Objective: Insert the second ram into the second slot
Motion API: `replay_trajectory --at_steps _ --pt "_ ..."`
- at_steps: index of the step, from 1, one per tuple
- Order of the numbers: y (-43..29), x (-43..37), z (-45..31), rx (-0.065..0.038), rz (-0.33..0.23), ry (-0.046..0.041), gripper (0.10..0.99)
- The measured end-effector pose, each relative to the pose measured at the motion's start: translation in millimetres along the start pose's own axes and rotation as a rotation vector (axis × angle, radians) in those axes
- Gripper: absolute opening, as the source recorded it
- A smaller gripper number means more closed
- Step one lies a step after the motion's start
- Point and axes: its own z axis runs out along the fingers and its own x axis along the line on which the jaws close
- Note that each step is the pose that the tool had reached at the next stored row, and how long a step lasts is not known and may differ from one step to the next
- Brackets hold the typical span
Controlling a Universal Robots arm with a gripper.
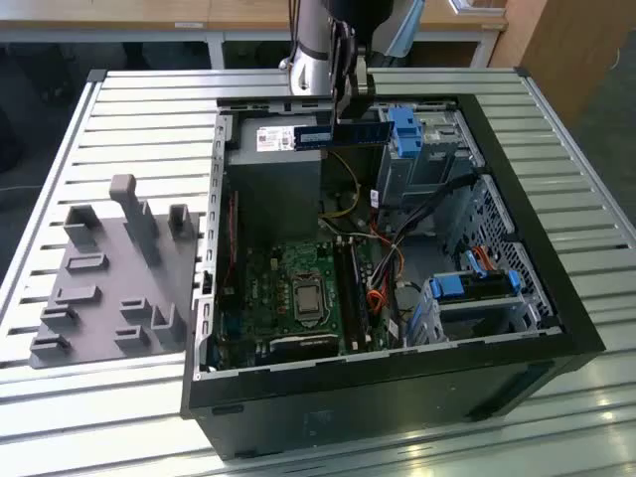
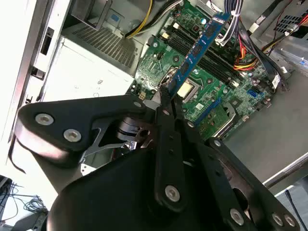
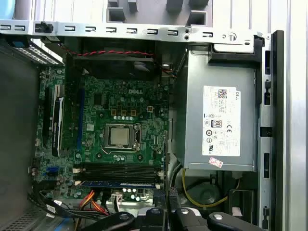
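End effector (image 1: 348, 99) is clamped on the second ram (image 1: 316, 136), gripping it from above. The stick is level, long edge horizontal, white label toward the exterior view's left. It hangs in the air over the far end of the open PC case (image 1: 378, 383), above the power supply (image 1: 273, 174) and just beside a blue drive-bay latch (image 1: 405, 129), not touching either. In the second wrist view the fingertips (image 2: 166, 96) pinch the blue stick (image 2: 202, 43), with the motherboard (image 2: 211, 91) well below it. The memory slots (image 3: 118, 169) sit beside the CPU socket (image 3: 119, 136); the stick is not seated. The case stands on a slatted metal table (image 1: 149, 109), with a grey fixture tray (image 1: 109, 288) to the exterior view's left.
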Motion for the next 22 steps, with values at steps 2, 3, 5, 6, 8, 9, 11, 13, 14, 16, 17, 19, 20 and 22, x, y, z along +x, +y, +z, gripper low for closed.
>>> replay_trajectory --at_steps 2,3,5,6,8,9,11,13,14,16,17,19,20,22 --pt "0.0 0.0 0.0 0.0 0.0 0.0 0.137" --pt "0.0 0.0 0.0 0.0 0.0 0.0 0.137" --pt "0.0 0.1 0.0 0.0 0.0 0.0001 0.137" --pt "0.1 0.5 -0.1 0.0 0.0 0.0002 0.137" --pt "0.0 1.8 0.0 0.0 0.0 0.0 0.137" --pt "0.1 2.5 -0.1 0.0 0.0 0.0 0.137" --pt "0.1 3.8 -0.1 0.0 0.0 0.0 0.137" --pt "0.2 5.0 -0.1 0.0 0.0 0.0 0.137" --pt "0.2 5.4 -0.1 0.0 0.0 0.0 0.137" --pt "0.2 6.2 -0.1 0.0 0.0 0.0 0.137" --pt "0.2 6.7 -0.1 0.0 0.0 0.0 0.137" --pt "0.2 7.9 -0.1 0.0 0.0 0.0 0.137" --pt "0.3 8.3 -0.1 0.0 0.0 0.0 0.137" --pt "0.2 9.7 -0.1 0.0 0.0 -0.0001 0.137"
